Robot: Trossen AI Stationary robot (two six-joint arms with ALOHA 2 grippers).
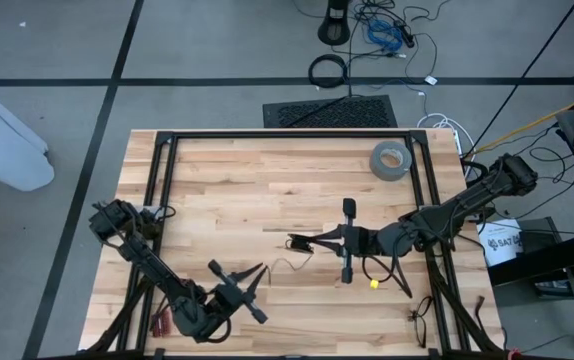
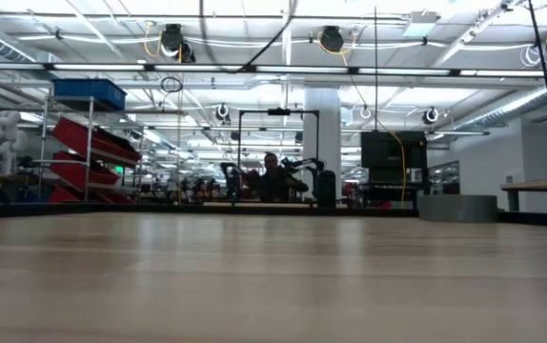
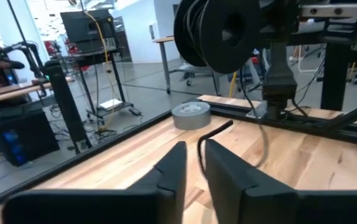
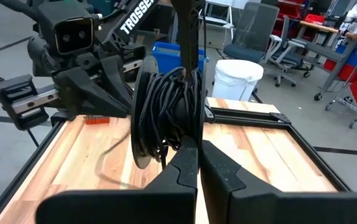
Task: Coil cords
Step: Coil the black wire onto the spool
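Most of the cord (image 4: 166, 118) is wound in a dark bundle that hangs right at the tips of our right hand (image 1: 302, 243), whose two fingers are pressed together on it. From that bundle a loose tail (image 1: 285, 262) hangs in the air above the bare desk (image 1: 267, 180) toward our left hand (image 1: 255, 285). In the left wrist view the free end curves up just past the left fingertips (image 3: 175, 163), which stand slightly apart with the cord's end between them; we cannot say whether the wire touches either of them.

We judge the cord to be very light, limp and thin, so it will sag, twist and slide through a loose grip rather than hold any shape. The wound part looks springy enough to unwind if the right hand lets go. We would take the tail close to its free end, squarely between the left fingers and clamped fully, because anything so fine could slip out of a partial closure. Pulling hard could drag turns off the bundle.

A grey tape roll (image 1: 391, 160) lies well beyond the right hand, clear of the work, and a small yellow bit (image 1: 374, 284) sits near that arm.
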